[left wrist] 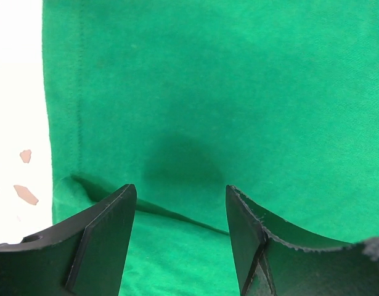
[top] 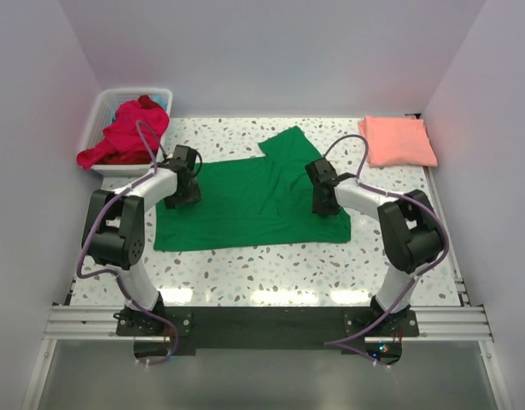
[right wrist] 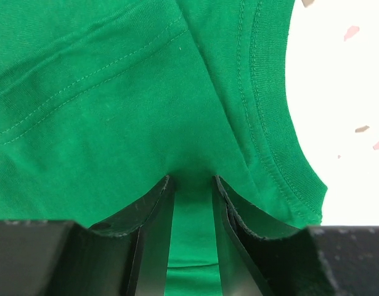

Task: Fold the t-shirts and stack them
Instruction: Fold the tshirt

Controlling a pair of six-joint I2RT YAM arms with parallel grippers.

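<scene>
Over the green t-shirt point(top: 253, 201) beside its collar point(right wrist: 281, 142), the right gripper point(right wrist: 192, 182) has jaws nearly together. Left gripper point(left wrist: 180, 188) hangs wide open over the hem point(left wrist: 78, 92) end, holding nothing. Shirt lies spread on the table point(top: 245, 273); salmon-pink t-shirt point(top: 399, 141) sits folded far right. Looks mid-fold to me: left must clamp the hem before any lift.

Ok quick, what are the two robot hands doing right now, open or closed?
Left gripper: open, over the green t-shirt.
Right gripper: partly open, over the green t-shirt.
</scene>
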